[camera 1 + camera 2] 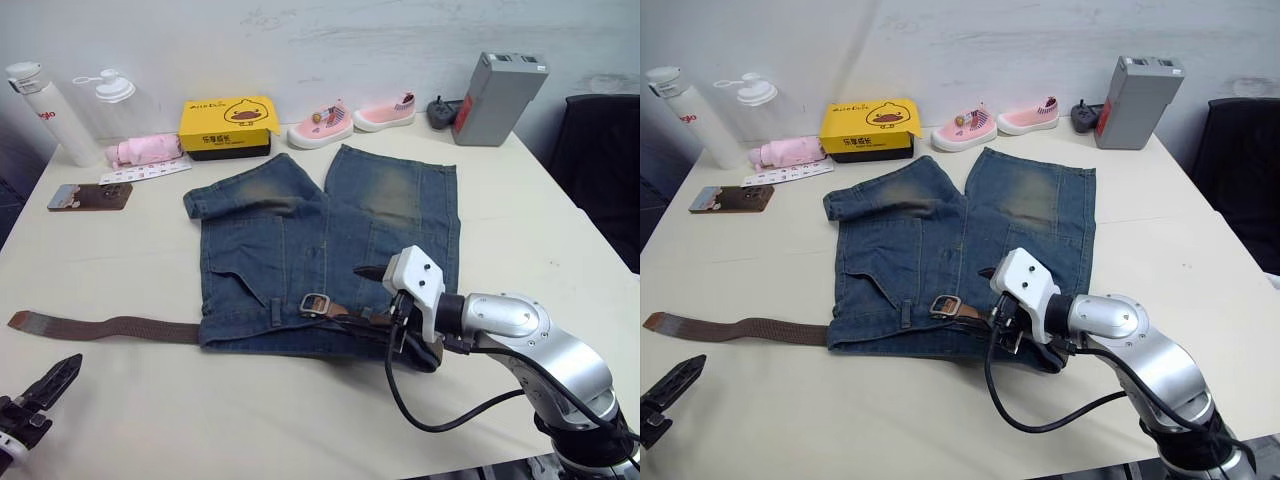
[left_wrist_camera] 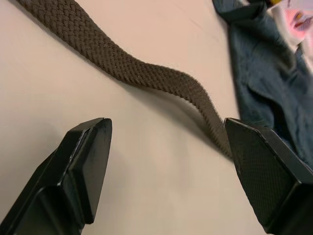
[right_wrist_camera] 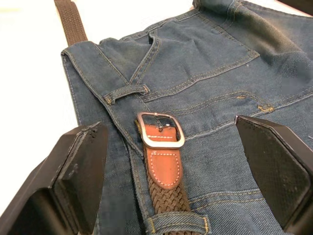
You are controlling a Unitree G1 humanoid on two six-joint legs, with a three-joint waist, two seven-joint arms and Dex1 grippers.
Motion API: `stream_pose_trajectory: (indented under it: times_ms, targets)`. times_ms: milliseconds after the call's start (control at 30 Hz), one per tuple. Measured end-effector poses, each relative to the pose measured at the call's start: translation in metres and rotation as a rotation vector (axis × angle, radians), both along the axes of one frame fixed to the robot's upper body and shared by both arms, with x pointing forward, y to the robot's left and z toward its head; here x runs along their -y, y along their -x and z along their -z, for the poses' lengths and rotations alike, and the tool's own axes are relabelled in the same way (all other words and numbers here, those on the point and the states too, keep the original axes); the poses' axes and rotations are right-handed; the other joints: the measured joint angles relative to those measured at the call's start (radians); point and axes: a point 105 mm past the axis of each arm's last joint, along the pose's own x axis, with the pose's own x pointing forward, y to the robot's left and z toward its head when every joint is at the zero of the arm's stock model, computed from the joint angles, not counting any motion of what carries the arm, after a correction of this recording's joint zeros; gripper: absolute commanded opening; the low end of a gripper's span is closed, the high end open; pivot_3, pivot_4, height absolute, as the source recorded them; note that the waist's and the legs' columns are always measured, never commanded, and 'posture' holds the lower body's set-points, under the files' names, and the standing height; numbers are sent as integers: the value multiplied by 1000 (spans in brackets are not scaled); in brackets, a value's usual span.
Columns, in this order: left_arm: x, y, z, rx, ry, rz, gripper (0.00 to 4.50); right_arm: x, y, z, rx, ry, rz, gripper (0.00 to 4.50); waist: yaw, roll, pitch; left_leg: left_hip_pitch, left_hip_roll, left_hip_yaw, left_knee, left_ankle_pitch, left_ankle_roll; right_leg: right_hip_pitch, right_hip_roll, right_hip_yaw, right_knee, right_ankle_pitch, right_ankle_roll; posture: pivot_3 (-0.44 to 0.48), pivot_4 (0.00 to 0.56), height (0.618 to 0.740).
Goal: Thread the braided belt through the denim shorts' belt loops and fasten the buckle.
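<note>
Blue denim shorts (image 1: 330,255) flat on the cream table (image 1: 120,400), dark brown braided belt (image 1: 110,327) along the waistband, silver buckle (image 3: 160,130) between the right gripper's (image 3: 176,161) spread fingers, left gripper (image 2: 168,171) wide apart short of the strap

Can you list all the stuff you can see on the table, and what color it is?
denim shorts: 1, blue, table middle
braided belt: 1, dark brown, along waistband, tail trailing left
buckle: 1, silver, on waistband
belt loops: blue, on waistband
shoes: 2, pink, far edge
box: 1, yellow, far edge
umbrella: 1, pink, beside box
bottles: 2, white and clear, far left
grey block: 1, far right
phone: 1, brown, left
left gripper: black, open, in front of belt tail
right gripper: black, open, over buckle
</note>
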Motion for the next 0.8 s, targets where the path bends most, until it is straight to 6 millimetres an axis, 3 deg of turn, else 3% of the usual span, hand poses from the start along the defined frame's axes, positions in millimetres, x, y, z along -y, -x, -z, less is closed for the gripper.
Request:
stream_pose_trajectory:
  times_ms: [100,167,200,433,667,767,800]
  targets:
    - [0,-19,3,31,94,-24,4012,-1,-2,-2,24,-1,6,4408,0,1,-1,0,0,-1,0,2,3,1,2,-1,1,0,-1,0,150,706]
    - [1,-42,24,-26,196,-99,4012,-1,-5,-5,38,0,11,4408,-2,2,-2,0,-1,1,0,3,4,1,3,-1,3,0,0,0,150,706]
    - [0,-50,24,-28,209,-126,4012,0,-6,-4,40,0,18,4408,-1,0,-3,1,-1,1,0,3,4,1,3,-1,7,0,0,0,150,706]
    - [0,-81,29,-76,304,-209,4012,-2,-9,-9,62,-25,40,4408,9,12,-6,2,-3,3,1,5,2,1,2,0,8,0,0,0,150,706]
    - [2,-109,28,-106,301,-240,4012,-1,-11,-11,75,-27,62,4408,25,15,-7,2,-4,4,1,6,2,0,1,0,9,0,0,0,150,706]
    - [2,-109,32,-131,297,-258,3191,-1,-13,-12,80,-33,73,4500,25,17,-8,2,-4,4,1,7,2,0,1,1,9,0,0,0,150,706]
    - [1,-108,35,-146,293,-269,2707,0,-13,-13,82,-39,82,4500,25,17,-8,3,-4,5,1,7,2,0,2,1,9,0,0,0,150,706]
